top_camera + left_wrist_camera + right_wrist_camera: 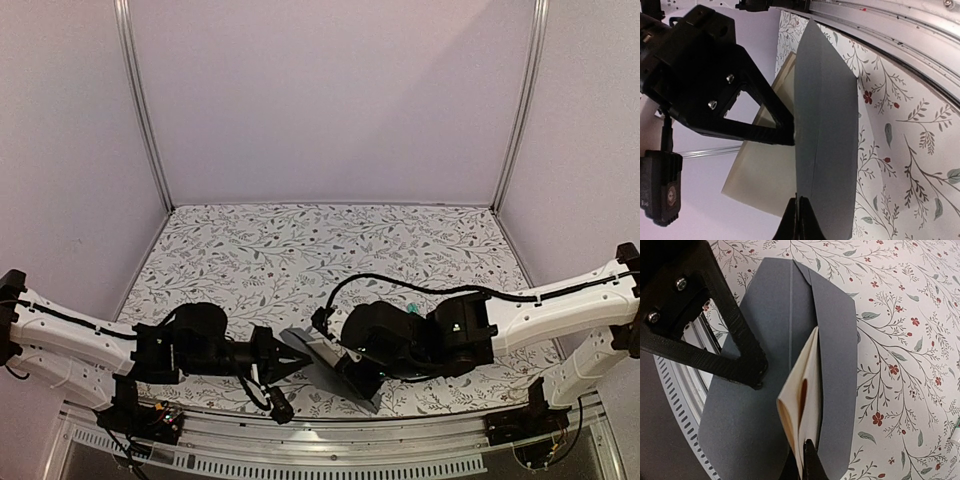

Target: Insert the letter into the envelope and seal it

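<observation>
Slate-grey envelope (325,368) (tan letter (800,405) against it) runs lengthwise far-left to near-right.

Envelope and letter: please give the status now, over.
Left gripper shut on the envelope. Right gripper shut on the folded letter, at the envelope's mouth. Flap open, unsealed. Nothing in the way, over.

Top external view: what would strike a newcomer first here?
The dark grey envelope hangs tilted above the floral tablecloth, at the middle of the near edge. The left gripper pinches its edge, and the right gripper holds the folded tan letter at its opening.
</observation>
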`<state>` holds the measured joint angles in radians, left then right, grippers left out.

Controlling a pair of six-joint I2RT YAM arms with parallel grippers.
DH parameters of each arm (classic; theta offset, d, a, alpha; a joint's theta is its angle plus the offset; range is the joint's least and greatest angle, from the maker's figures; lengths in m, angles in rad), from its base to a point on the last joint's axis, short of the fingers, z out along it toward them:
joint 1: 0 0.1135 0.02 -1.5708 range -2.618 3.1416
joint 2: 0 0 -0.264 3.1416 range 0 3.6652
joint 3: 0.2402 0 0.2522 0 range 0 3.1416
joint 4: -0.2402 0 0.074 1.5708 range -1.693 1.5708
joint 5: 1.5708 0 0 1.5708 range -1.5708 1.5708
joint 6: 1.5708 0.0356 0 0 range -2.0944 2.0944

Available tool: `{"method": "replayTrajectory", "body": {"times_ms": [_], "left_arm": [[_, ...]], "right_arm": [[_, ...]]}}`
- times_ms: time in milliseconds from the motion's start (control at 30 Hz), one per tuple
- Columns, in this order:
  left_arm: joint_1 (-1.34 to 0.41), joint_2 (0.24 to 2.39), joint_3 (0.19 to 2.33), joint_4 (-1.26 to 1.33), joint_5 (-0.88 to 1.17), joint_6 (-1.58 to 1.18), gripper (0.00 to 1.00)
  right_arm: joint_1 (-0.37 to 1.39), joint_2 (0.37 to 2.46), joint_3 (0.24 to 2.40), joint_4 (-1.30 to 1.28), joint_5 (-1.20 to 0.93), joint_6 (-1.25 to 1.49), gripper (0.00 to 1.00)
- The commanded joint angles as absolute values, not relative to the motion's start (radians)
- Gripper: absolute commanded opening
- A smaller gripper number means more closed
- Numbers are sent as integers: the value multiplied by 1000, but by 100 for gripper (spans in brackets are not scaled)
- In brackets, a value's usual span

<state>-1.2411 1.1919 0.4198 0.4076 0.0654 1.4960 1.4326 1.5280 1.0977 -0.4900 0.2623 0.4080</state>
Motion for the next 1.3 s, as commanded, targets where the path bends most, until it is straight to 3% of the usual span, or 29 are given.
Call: {"method": "replayTrajectory", "body": {"times_ms": [0, 767, 1067, 1267], "left_arm": [[-1229, 1201, 412, 454, 62, 1513, 0], [-1238, 1211, 412, 467, 69, 1521, 0], [-1238, 1213, 423, 442, 70, 1514, 0], [-1238, 1213, 421, 431, 66, 1506, 0]], "right_arm": [[1438, 1568, 1150, -549, 302, 418, 0], [1360, 1707, 1270, -561, 192, 328, 2], [1330, 1776, 1307, -560, 117, 278, 15], [1328, 1760, 1325, -555, 77, 245, 42]]}}
